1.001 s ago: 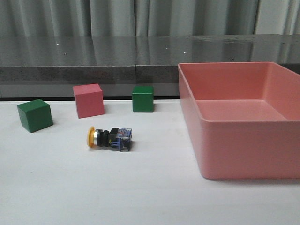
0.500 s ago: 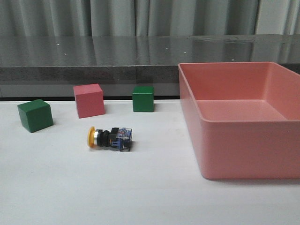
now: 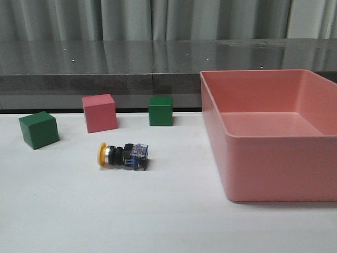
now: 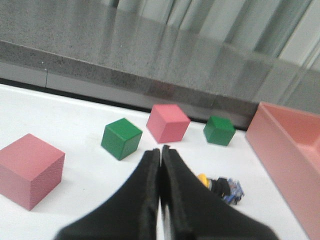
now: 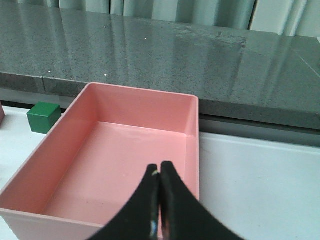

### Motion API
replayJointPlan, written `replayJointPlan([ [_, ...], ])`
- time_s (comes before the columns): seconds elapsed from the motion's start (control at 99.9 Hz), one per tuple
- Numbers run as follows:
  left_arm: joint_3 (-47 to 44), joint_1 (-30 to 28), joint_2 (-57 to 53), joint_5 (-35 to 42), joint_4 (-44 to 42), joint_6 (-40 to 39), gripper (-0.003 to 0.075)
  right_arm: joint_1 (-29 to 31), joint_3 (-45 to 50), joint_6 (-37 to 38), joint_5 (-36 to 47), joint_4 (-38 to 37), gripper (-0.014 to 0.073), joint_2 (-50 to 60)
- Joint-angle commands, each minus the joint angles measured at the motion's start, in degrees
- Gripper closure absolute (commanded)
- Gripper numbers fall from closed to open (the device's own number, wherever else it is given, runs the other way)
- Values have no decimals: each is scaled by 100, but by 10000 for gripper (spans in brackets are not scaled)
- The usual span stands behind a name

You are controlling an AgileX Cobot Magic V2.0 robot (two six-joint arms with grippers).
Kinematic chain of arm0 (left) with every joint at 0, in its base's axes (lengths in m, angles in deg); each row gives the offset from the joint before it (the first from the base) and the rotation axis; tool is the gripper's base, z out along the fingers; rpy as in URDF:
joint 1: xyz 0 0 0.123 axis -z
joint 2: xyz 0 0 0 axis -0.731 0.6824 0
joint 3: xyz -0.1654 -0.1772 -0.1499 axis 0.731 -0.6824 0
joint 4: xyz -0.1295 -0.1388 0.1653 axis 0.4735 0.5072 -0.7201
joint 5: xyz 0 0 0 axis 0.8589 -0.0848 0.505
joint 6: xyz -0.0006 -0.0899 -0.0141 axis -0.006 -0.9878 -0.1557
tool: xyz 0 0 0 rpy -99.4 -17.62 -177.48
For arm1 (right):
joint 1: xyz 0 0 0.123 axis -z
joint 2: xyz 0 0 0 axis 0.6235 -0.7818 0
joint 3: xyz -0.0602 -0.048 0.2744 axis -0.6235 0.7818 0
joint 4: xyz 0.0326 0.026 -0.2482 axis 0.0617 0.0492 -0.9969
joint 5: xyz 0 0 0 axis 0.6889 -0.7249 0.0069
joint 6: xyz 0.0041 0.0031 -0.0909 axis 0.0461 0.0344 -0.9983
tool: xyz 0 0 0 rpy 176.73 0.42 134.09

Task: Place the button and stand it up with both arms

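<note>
L gripper (image 4: 161, 165) pressed together, empty, above tabletop (image 3: 158, 211); button (image 4: 220, 185) lies on its side just ahead and to one side. R gripper (image 5: 160, 185) also closed, over pink bin (image 5: 192, 120), well apart from button. Looks light, rigid, prob. slick cap; grab black body, not cap.

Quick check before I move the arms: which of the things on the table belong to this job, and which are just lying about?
For the job:
- button, lying on its side
- left tool, shut, empty
- right tool, shut, empty

Lying about:
- left green cube
- pink cube
- right green cube
- second pink cube, left wrist view only
- pink bin, nothing inside
</note>
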Motion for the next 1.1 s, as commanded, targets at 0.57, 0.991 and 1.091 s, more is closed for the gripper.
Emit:
replayJointPlan([
  [0.57,3292,-14,5974,-1343,4055,9029,738,21,-96,2,408,41,654,-39],
  [0.991,3292,-14,7741,-2258,7357,12921,71,21,-50,2,415,41,654,-39],
  [1.091,3292,-14,8049,-2244,7757,13622,12,21,-50,2,415,41,654,-39],
])
